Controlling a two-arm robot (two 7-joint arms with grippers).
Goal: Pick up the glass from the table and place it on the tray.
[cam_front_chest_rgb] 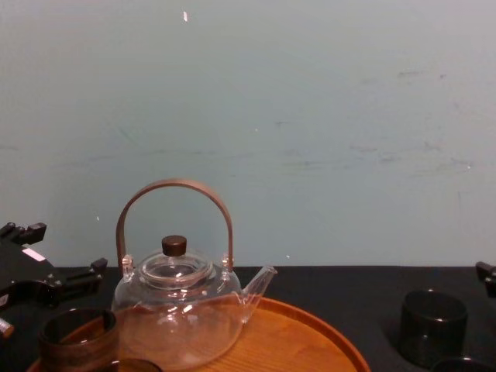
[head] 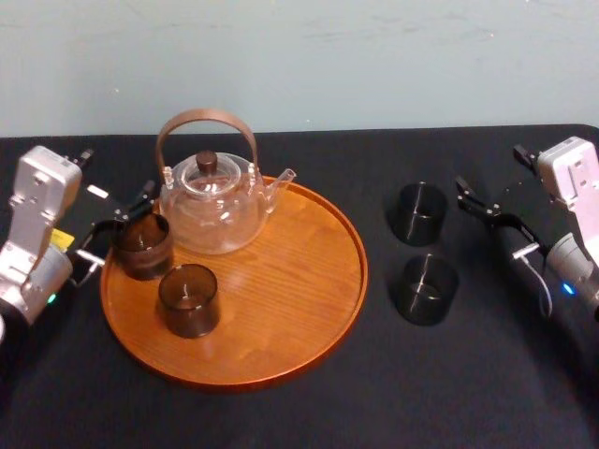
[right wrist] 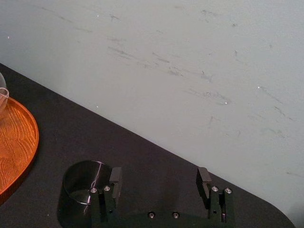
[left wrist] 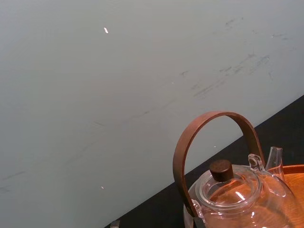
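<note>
The round orange-brown wooden tray (head: 281, 309) holds a clear glass teapot (head: 213, 201) and two dark glasses. One glass (head: 142, 245) stands at the tray's left edge, right at the fingertips of my left gripper (head: 120, 227), whose fingers are spread open beside it. The other tray glass (head: 189, 299) stands nearer the front. Two more dark glasses rest on the black table to the right, a far one (head: 418, 213) and a near one (head: 424, 290). My right gripper (right wrist: 159, 178) hangs open just right of the far glass (right wrist: 83, 190), apart from it.
The black table (head: 487, 374) ends at a pale wall close behind. The teapot's brown arched handle (cam_front_chest_rgb: 174, 186) rises high above the tray (cam_front_chest_rgb: 310, 333). Bare tray wood lies right of the teapot and glasses.
</note>
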